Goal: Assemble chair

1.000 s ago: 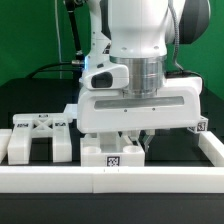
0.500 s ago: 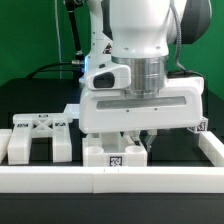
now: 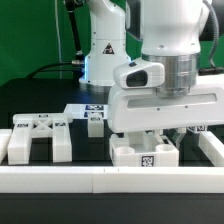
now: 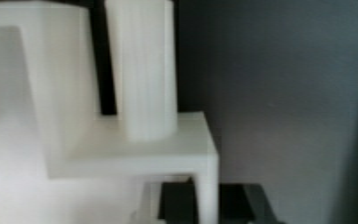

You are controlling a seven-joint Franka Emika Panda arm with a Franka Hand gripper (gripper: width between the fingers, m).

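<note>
The gripper (image 3: 152, 138), jaws nearly closed, holding the block, has shifted from lower centre to lower right with it, apparently repositioning it for joining.

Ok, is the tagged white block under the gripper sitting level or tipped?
Level: the block shows a horizontal top edge and a square-on tag below the gripper; its base is hidden behind the white rail.
</note>
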